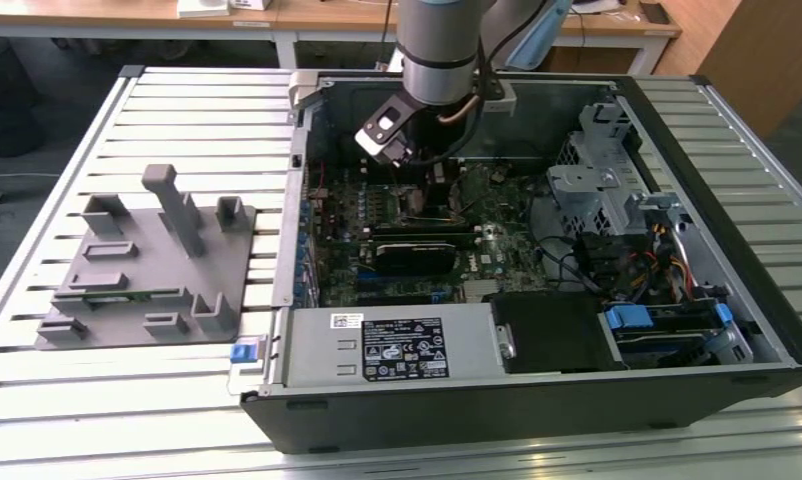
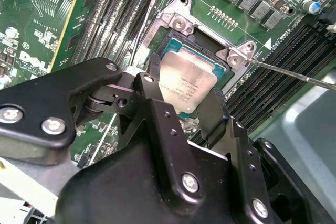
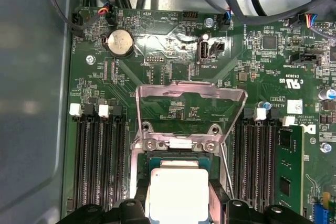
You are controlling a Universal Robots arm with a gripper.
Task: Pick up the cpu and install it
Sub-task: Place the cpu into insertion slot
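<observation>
- The cpu (image 2: 186, 85) hangs right over the open socket (image 2: 202, 34), silvery top up, probably so that its edges line up with the frame. I cannot tell whether it already touches the socket.
- The fingers (image 2: 152, 98) are closed to the chip's width, one against each opposite edge, clasping it.
- The load plate (image 3: 191, 90) stands flipped back and the retention lever (image 2: 294, 72) is swung aside, which leaves the socket free.
- Around it lies the motherboard (image 3: 173, 35), inside the computer case (image 1: 535, 400) on the slatted counter (image 1: 174, 120).
</observation>
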